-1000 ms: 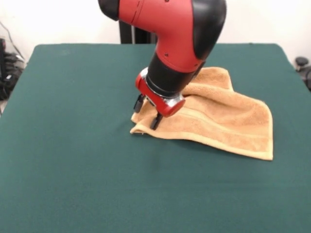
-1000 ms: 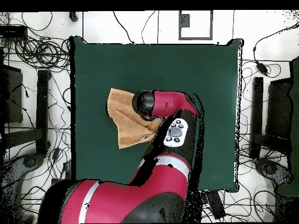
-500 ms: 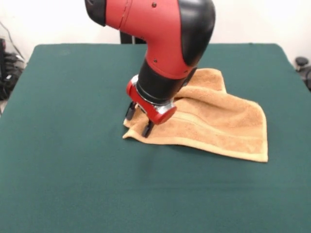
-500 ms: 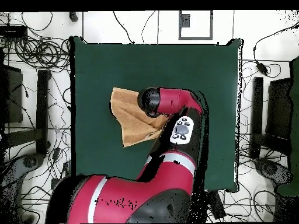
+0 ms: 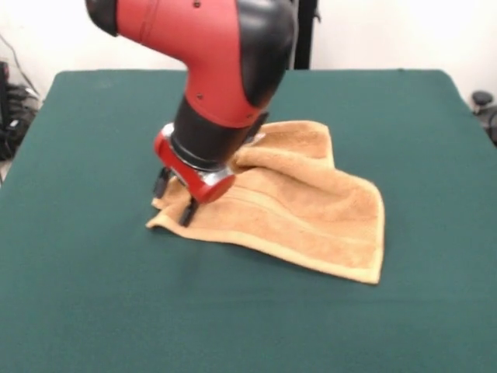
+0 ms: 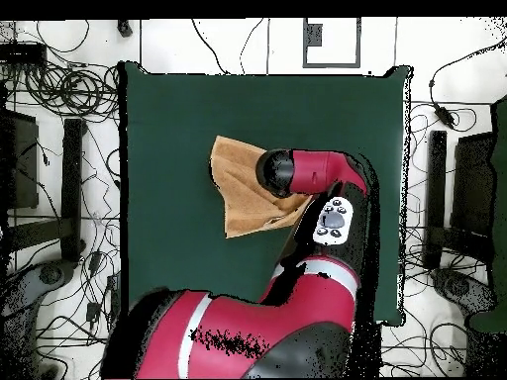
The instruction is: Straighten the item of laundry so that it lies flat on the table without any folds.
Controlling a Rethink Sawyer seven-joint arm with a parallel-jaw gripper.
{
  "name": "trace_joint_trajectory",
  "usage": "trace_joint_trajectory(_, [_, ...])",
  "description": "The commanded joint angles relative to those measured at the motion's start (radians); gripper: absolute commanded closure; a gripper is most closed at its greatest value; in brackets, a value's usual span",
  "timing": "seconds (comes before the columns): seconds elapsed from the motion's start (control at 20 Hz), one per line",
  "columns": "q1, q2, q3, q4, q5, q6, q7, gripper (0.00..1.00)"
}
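Observation:
The item of laundry (image 5: 295,206) is a tan towel with woven band stripes, lying on the green table (image 5: 78,303) a little right of centre. It is rumpled, with a raised fold along its far edge under the arm. My gripper (image 5: 174,197) is at the towel's left corner, open at that edge, which is lifted slightly off the cloth. In the overhead view the item of laundry (image 6: 238,188) shows left of the arm's red wrist (image 6: 302,173), which hides the gripper. The table (image 6: 178,109) extends well beyond the towel on all sides.
Cables and dark equipment lie on the white floor around the table (image 6: 59,148). A black stand (image 5: 304,35) rises behind the table's far edge. The red arm's body (image 6: 267,336) covers the table's edge nearest the base.
The arm has swept to the left in the front view, dragging the towel with it by its left corner. The towel's right end has slid left too.

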Motion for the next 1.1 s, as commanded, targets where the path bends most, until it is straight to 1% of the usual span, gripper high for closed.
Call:
trace_joint_trajectory(0.05, [-0.05, 0.004, 0.087, 0.0, -0.108, -0.065, -0.166, 0.0])
trace_joint_trajectory(0.35, [-0.1, -0.011, 0.15, 0.018, -0.127, -0.076, -0.178, 0.0])
trace_joint_trajectory(0.55, [-0.113, -0.017, 0.171, 0.027, -0.146, -0.079, -0.178, 0.0])
trace_joint_trajectory(0.6, [-0.121, -0.021, 0.185, 0.033, -0.148, -0.063, -0.176, 1.0])
trace_joint_trajectory(1.1, [-0.118, -0.025, 0.186, 0.037, -0.171, -0.056, -0.144, 1.0])
